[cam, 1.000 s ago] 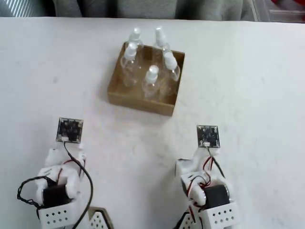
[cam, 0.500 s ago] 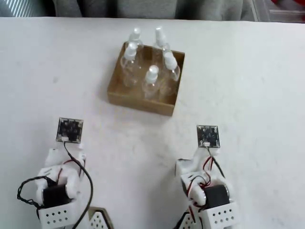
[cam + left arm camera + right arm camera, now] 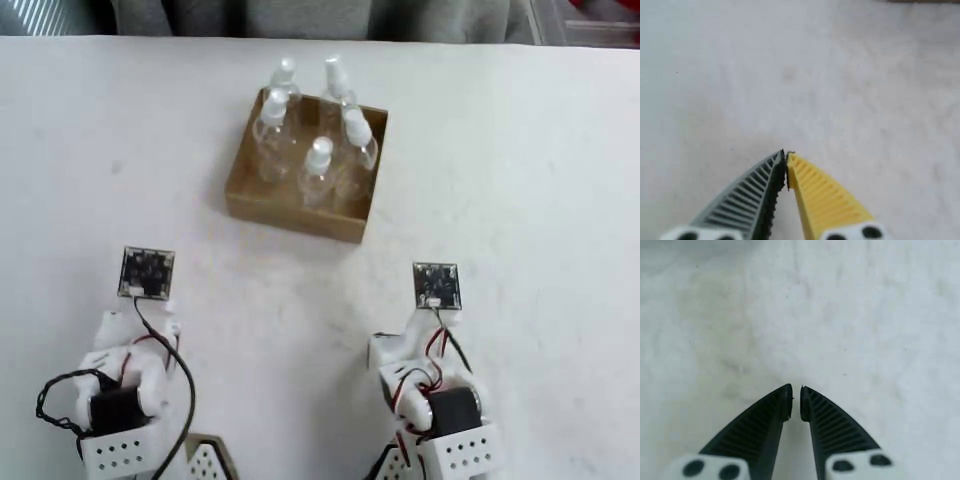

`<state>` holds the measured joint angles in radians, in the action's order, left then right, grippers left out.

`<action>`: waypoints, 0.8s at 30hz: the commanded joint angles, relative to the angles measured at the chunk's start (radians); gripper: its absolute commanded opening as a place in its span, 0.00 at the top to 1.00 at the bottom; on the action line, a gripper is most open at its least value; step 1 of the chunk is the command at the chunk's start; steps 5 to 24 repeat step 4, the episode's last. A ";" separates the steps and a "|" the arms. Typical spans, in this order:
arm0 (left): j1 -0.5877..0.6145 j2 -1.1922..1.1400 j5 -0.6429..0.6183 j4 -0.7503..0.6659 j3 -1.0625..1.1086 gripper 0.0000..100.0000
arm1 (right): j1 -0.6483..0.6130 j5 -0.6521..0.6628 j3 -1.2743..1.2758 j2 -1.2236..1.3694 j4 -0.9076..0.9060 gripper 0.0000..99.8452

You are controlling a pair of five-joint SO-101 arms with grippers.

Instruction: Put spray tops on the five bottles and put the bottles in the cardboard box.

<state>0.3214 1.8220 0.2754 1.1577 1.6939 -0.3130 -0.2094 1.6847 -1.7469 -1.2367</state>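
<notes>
The cardboard box (image 3: pixel 290 208) sits at the middle of the table's far half. Several clear bottles with white spray tops stand upright in it, among them one at the near side (image 3: pixel 318 165), one at the left (image 3: pixel 270 120) and one at the right (image 3: pixel 357 135). Two more tops rise over the far rim. My left arm (image 3: pixel 125 400) and right arm (image 3: pixel 440 400) are folded back at the front edge, well short of the box. My left gripper (image 3: pixel 786 156), grey and yellow, is shut over bare table. My right gripper (image 3: pixel 796 392), black, is slightly open and holds nothing.
The white table (image 3: pixel 520 170) lies bare to the left and right of the box and between the box and the arms. A dark strip of room runs along the far edge (image 3: pixel 300 15).
</notes>
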 commanded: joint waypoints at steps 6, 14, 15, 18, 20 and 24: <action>0.005 0.012 0.003 0.008 -0.002 0.97 | 0.001 0.002 0.009 0.001 -0.005 0.98; 0.005 0.012 0.003 0.008 -0.002 0.97 | 0.001 0.002 0.009 0.001 -0.005 0.98; 0.005 0.012 0.003 0.008 -0.002 0.97 | 0.001 0.002 0.009 0.001 -0.005 0.98; 0.005 0.012 0.003 0.008 -0.002 0.97 | 0.001 0.002 0.009 0.001 -0.005 0.98; 0.005 0.012 0.003 0.008 -0.002 0.97 | 0.001 0.002 0.009 0.001 -0.005 0.98; 0.005 0.012 0.003 0.008 -0.002 0.97 | 0.001 0.002 0.009 0.001 -0.005 0.98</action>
